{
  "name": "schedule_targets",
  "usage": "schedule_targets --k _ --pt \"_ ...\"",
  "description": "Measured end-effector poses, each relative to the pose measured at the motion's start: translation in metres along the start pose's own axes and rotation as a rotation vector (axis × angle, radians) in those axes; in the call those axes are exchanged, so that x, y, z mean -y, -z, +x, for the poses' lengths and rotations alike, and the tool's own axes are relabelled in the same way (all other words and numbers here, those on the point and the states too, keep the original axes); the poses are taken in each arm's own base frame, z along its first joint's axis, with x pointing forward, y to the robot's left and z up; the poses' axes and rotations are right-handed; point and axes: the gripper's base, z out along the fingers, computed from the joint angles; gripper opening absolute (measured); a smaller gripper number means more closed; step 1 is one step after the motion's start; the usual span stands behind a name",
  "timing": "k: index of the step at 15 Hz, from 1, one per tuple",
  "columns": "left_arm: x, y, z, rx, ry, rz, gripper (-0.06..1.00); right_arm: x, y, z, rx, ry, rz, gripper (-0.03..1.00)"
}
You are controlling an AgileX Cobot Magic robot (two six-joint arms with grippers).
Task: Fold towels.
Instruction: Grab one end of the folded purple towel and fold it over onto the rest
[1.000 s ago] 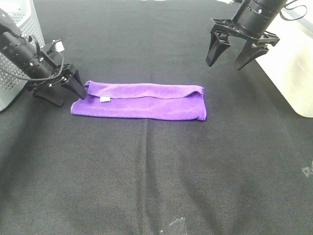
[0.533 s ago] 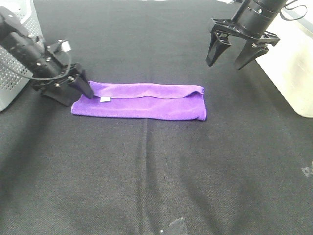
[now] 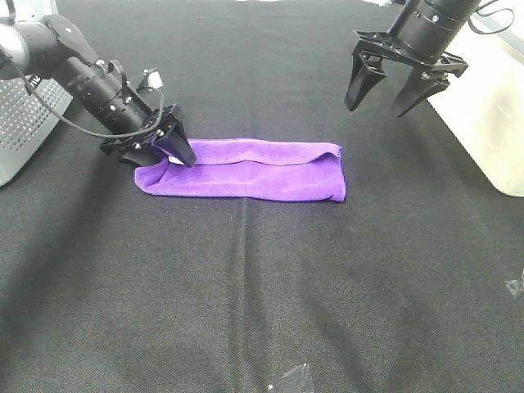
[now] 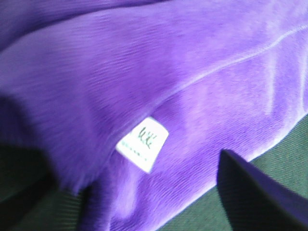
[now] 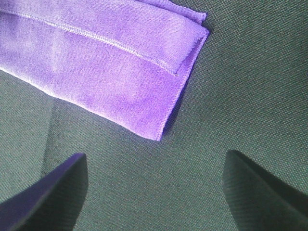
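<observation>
high view: bright purple microfibre towel (image 3: pixel 254 168) lies on the black cloth table (image 3: pixel 246 286) as a long strip — halved once, cross-fold left. left gripper (image 3: pixel 168 147) at its left end; right gripper (image 3: pixel 383 94) wide, aloft. left wrist: cloth between jaws — grip unclear. right wrist: far end lies free.

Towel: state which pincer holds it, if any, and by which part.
The left pincer straddles the tagged left end of the towel; a closed grip cannot be told. The right pincer hangs open, holding nothing.
</observation>
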Motion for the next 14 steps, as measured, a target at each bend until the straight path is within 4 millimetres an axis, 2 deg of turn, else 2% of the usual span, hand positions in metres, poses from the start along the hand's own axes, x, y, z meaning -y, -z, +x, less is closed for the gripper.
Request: schedule_targets --k 2,5,6,10,12,14 --pt "-0.002 0.0 -0.002 -0.002 -0.009 -0.028 0.45 0.0 0.0 0.0 0.0 0.0 0.0 0.75" --pt "-0.004 0.002 -0.006 -0.012 -0.061 -0.109 0.09 0.0 0.0 0.0 0.0 0.0 0.0 0.75" --pt "-0.004 0.003 -0.007 -0.012 -0.067 -0.117 0.04 0.0 0.0 0.0 0.0 0.0 0.0 0.75" --pt "-0.001 0.011 -0.007 -0.016 -0.102 -0.175 0.04 0.0 0.0 0.0 0.0 0.0 0.0 0.75" --pt "0.005 0.031 -0.009 0.0 -0.149 -0.256 0.04 0.0 0.001 0.0 0.003 0.001 0.0 0.75" --pt "0.022 0.058 -0.013 0.053 -0.184 -0.28 0.04 -0.001 0.004 0.0 0.008 0.003 0.0 0.75"
